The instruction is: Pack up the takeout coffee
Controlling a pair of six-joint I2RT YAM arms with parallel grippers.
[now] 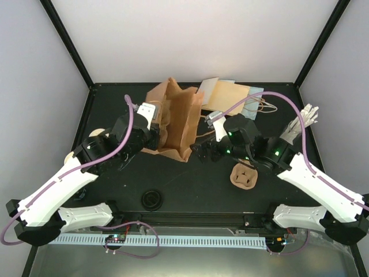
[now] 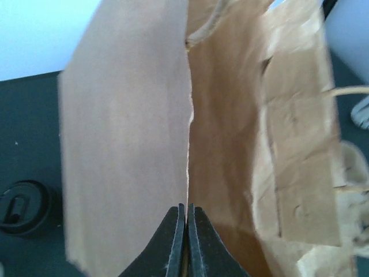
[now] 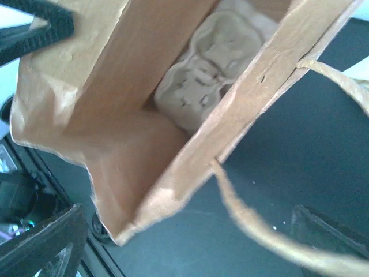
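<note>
Brown paper bag (image 1: 180, 118) sits mid-frame in the overhead view, one wall pinched flat between the closed fingers of the left gripper (image 2: 186, 216). The right gripper (image 1: 203, 151) gapes wide at the bag's mouth, holding nothing. A pale moulded-pulp carrier (image 3: 213, 63) lies inside. The cream-white paper cups (image 1: 96, 133) seem to peep out at mid-left, half hidden by the arm. Hold the pinch firm with the mouth spread, and carry each cup upright.

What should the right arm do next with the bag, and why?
Probably ease the right gripper back from the paper bag: it stands open, holding nothing, while the left gripper pinches the bag's wall and a pulp carrier already lies inside.
</note>
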